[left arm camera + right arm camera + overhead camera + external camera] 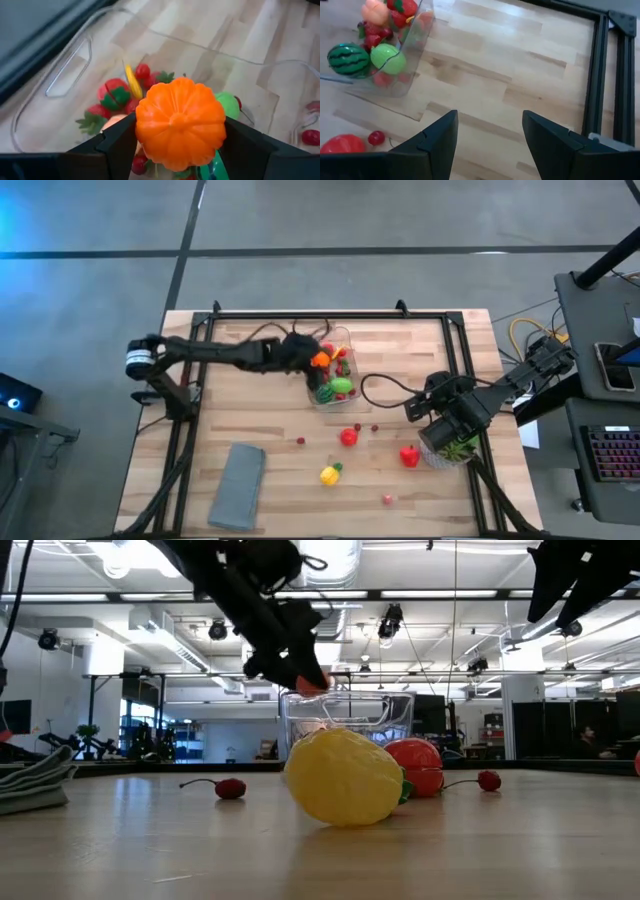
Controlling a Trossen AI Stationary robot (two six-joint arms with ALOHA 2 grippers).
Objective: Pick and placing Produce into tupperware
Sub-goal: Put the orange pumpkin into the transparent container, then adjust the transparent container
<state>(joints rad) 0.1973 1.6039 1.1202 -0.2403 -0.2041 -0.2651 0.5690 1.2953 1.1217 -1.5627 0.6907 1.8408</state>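
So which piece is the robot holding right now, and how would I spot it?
Find the clear tupperware at the table's middle. Just above it, the left hand grips a toy pumpkin: bright orange, round and ribbed, unlike the green and red pieces below.

A lab or workshop hall — exposed ceiling ducts [340, 560], a keyboard desk [610, 450] beside the rig.
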